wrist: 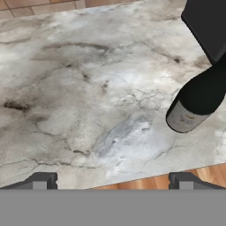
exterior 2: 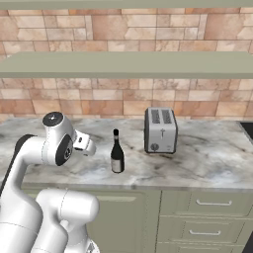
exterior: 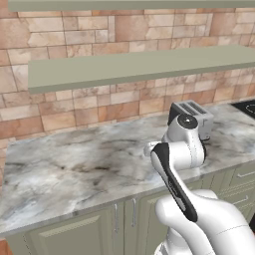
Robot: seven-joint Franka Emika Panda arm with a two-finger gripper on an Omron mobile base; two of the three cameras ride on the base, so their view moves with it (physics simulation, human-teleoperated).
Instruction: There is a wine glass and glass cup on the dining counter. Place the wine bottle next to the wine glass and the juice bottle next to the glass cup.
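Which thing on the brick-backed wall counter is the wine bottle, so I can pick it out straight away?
Find the marble wall counter under the green shelf. On it stands a silver toaster; the wine bottle is upright just left of it, nearer the front edge. It is slender and nearly black, with a long thin neck and a pale label on its body.

A kitchen: marble counter (exterior 2: 207, 158), toaster (exterior 2: 160, 130) (chrome), brick wall (exterior 2: 123, 29), drawers (exterior 2: 207, 217)
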